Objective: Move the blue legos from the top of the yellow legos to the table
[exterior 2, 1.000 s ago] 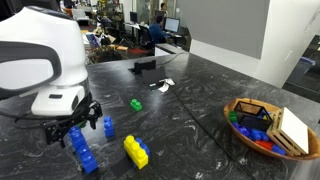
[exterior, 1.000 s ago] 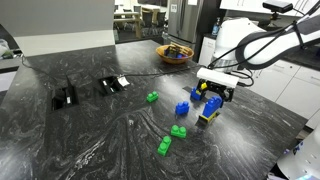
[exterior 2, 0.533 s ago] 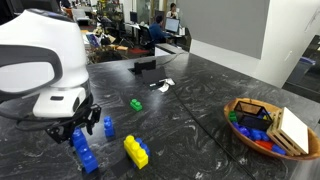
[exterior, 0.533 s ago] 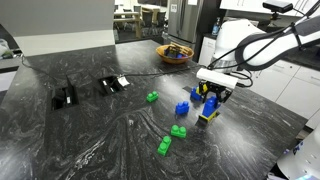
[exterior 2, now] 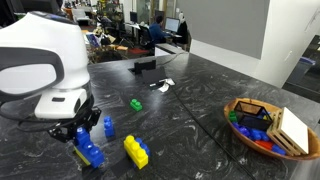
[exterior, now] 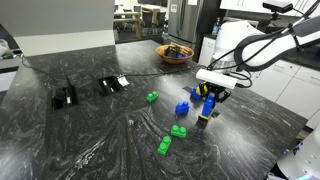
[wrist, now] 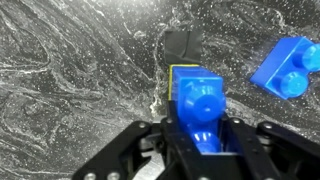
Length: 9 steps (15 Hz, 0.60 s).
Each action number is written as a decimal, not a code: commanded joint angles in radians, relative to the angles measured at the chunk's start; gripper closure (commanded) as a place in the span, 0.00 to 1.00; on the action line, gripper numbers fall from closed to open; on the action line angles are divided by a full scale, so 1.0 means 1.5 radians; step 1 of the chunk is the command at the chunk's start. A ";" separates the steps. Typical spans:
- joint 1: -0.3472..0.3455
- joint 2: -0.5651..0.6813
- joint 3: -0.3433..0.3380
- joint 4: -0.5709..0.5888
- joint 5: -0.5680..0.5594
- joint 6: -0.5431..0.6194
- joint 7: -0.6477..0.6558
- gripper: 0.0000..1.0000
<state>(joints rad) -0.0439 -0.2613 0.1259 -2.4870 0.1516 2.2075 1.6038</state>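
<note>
Over the table [exterior: 100, 140], holds the blue legos [wrist: 200, 100] pinched between fingers of the gripper [wrist: 203, 128] (yellow legos [wrist: 170, 80] edging out beneath); blue block [wrist: 287, 68] nearby.

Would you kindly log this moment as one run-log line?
phase: grasp | gripper: shut on blue legos | yellow legos: rim showing at blue's edge | table: blue not yet set down

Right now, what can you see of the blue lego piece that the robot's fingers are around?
The blue legos are bright, glossy plastic with round studs on top. In the wrist view two dark fingers seem to pinch their sides, and a thin edge of the yellow legos shows at their far end. In an exterior view the legos sit low over the table; contact is unclear.
</note>
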 commanded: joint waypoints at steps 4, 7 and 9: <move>0.008 -0.009 -0.007 0.000 -0.003 0.011 0.006 0.90; 0.008 -0.023 -0.005 0.001 -0.007 0.008 0.007 0.90; 0.009 -0.034 -0.005 0.002 -0.008 0.006 0.007 0.90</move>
<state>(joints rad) -0.0385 -0.2808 0.1259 -2.4820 0.1510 2.2077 1.6038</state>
